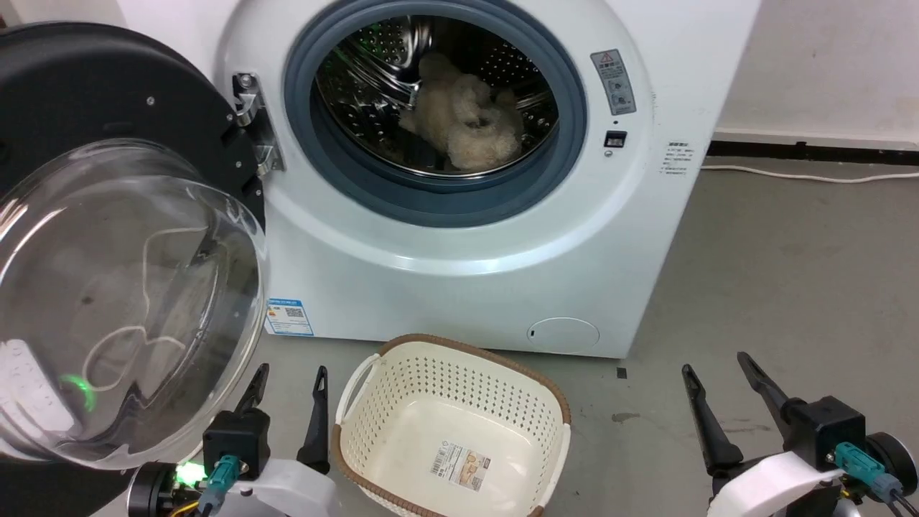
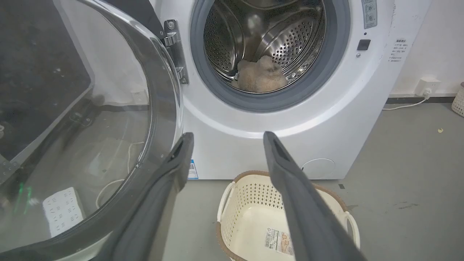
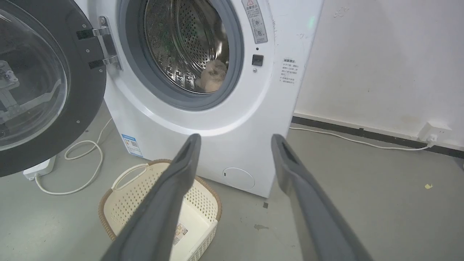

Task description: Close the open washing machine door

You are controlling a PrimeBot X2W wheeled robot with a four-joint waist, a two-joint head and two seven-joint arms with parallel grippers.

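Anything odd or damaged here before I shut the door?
Nothing looks damaged. The door hangs wide open; a fluffy beige item lies deep inside the drum, clear of the rim; the basket sits on the floor before the washer.

We see the door swung wide open, left of the washer. Beige fluffy item lies in the drum. Basket sits on the floor just before the washer. Our left tool and right tool flank it, fingers spread, touching nothing.
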